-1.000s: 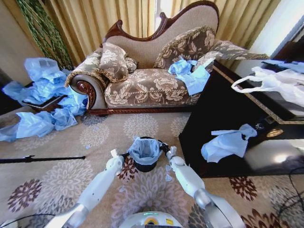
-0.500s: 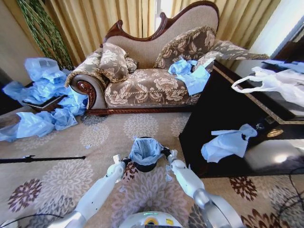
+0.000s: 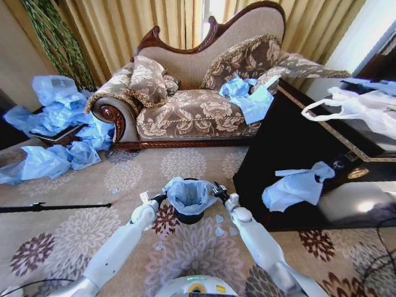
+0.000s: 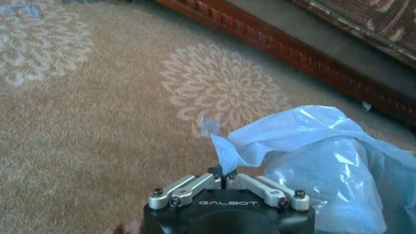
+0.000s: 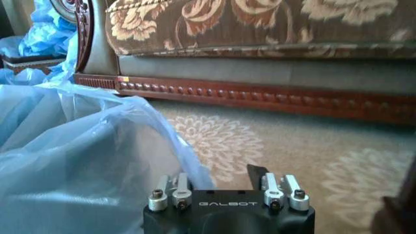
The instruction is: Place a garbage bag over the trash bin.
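The small black trash bin stands on the carpet just in front of me. The light-blue garbage bag sits in its mouth, crumpled, with its rim standing up above the bin. My left gripper is at the bin's left side. The left wrist view shows this gripper shut on a thin flap of the bag's edge. My right gripper is at the bin's right side. In the right wrist view it stands open, with the bag bulging against one finger.
A patterned sofa stands behind the bin with blue bags on its seat. A black table close on the right holds another blue bag and a white handled bag. Blue bags are piled at the left. A black rod lies on the carpet.
Both grippers have risen a little at the bin's sides. The bag's left edge is drawn outward.
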### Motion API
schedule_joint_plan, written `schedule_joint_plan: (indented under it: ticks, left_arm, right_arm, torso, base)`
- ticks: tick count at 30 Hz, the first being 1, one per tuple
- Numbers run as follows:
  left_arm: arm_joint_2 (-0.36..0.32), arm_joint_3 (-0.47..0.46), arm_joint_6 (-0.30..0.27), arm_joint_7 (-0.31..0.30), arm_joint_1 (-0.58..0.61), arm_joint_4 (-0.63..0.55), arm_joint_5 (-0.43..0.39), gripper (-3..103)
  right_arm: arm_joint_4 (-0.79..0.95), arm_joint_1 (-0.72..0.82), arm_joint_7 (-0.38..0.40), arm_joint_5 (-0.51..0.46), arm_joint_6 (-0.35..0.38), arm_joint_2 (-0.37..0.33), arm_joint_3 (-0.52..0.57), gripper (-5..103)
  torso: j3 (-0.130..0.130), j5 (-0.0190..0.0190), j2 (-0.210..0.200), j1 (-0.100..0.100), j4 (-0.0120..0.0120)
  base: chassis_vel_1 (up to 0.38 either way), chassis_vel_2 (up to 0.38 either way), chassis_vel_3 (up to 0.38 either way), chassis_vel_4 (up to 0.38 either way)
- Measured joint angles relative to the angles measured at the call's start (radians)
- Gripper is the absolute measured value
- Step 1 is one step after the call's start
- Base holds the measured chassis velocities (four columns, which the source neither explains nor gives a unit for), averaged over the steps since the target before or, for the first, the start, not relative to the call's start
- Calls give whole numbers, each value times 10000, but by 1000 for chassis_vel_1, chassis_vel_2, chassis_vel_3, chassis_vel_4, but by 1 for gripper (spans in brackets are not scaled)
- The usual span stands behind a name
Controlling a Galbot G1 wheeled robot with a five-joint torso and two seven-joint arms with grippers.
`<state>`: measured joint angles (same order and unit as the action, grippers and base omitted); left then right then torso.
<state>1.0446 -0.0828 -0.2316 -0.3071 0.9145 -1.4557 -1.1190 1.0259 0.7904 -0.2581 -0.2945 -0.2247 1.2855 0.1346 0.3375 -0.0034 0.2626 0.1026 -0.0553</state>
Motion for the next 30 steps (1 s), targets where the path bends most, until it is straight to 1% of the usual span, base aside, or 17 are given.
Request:
schedule_joint_plan:
  ticks: [1, 3, 4, 5, 9, 10, 11, 12, 14, 16, 18, 20, 25, 26, 28, 29, 30]
  left_arm:
    - [0, 0, 0, 0, 0, 0, 0, 0]
    - [26, -2, 8, 1, 2, -1, -1, 0]
    - [36, -4, 9, -1, 1, -15, -12, 0]
    - [36, -4, 9, -1, 1, -15, -12, 0]
    - [-53, 7, 1, -62, -52, -259, -184, 0]
    - [-53, 7, 1, -62, -52, -259, -184, 0]
    - [-130, 12, -7, -82, -68, -342, -233, 0]
    - [-195, 15, -13, -97, -81, -409, -274, 0]
    - [-296, 15, -21, -115, -135, -508, -369, 0]
    - [-355, 16, -32, -120, -189, -558, -431, 0]
    - [-373, 17, -34, -121, -209, -570, -447, 0]
    - [-390, 33, -37, -122, -250, -579, -469, 0]
    - [-382, 83, -51, -136, -289, -612, -484, 0]
    - [-379, 103, -54, -138, -305, -615, -489, 0]
    - [-371, 153, -64, -139, -364, -599, -499, 0]
    - [-371, 153, -64, -139, -364, -599, -499, 0]
    - [-364, 166, -69, -142, -385, -576, -503, 0]
  right_arm:
    - [0, 0, 0, 0, 0, 0, 0, 56]
    - [476, 279, -77, 36, -76, -310, 133, 61]
    - [709, 410, -209, 42, -155, -480, 168, 67]
    - [709, 410, -209, 42, -155, -480, 168, 67]
    - [1366, 703, -642, -70, -158, -793, 259, 88]
    - [1366, 703, -642, -70, -158, -793, 259, 88]
    - [1500, 758, -933, -79, -76, -883, 316, 93]
    - [1538, 779, -1172, -79, -34, -959, 330, 93]
    - [1554, 835, -1831, -92, 10, -1165, 352, 99]
    - [1607, 919, -2474, -179, 37, -1320, 420, 100]
    - [1645, 950, -2680, -211, 49, -1368, 450, 100]
    - [1719, 1004, -3328, -372, 55, -1442, 566, 100]
    - [1621, 996, -3677, -578, 69, -1471, 657, 100]
    - [1607, 1011, -3935, -919, 126, -1504, 659, 100]
    - [1694, 1119, -4580, -2117, 346, -1552, 661, 100]
    - [1694, 1119, -4580, -2117, 346, -1552, 661, 100]
    - [1777, 1165, -4736, -2652, 482, -1553, 649, 100]
  torso:
    - [0, 0, 0, 0, 0]
    - [-1, -1, 0, 0, -1]
    - [0, -2, 0, 0, -1]
    - [0, -2, 0, 0, -1]
    - [-1, 0, 0, 0, 0]
    - [-1, 0, 0, 0, 0]
    - [-1, 0, 0, 0, 0]
    - [0, 1, 0, 0, 1]
    - [-1, 1, 0, 0, 3]
    - [0, 1, 0, 0, -1]
    - [0, 0, 0, 0, -3]
    - [-1, 1, 0, 0, 0]
    - [0, 1, 0, 0, 1]
    - [0, 2, 0, 0, 1]
    - [0, -2, 0, 0, -1]
    - [0, -2, 0, 0, -1]
    - [0, 1, 0, 0, -2]
  base:
    - [0, 0, 0, 0]
    - [0, 0, 0, 0]
    - [0, 0, 0, 0]
    - [0, 0, 0, 0]
    - [0, 0, 0, 0]
    - [0, 0, 0, 0]
    - [0, 0, 0, 0]
    - [0, 0, 0, 0]
    - [0, 0, 0, 0]
    - [0, 0, 0, 0]
    - [0, 0, 0, 0]
    - [0, 0, 0, 0]
    - [0, 0, 0, 0]
    - [0, 0, 0, 0]
    - [0, 0, 0, 0]
    - [0, 0, 0, 0]
    - [0, 0, 0, 0]
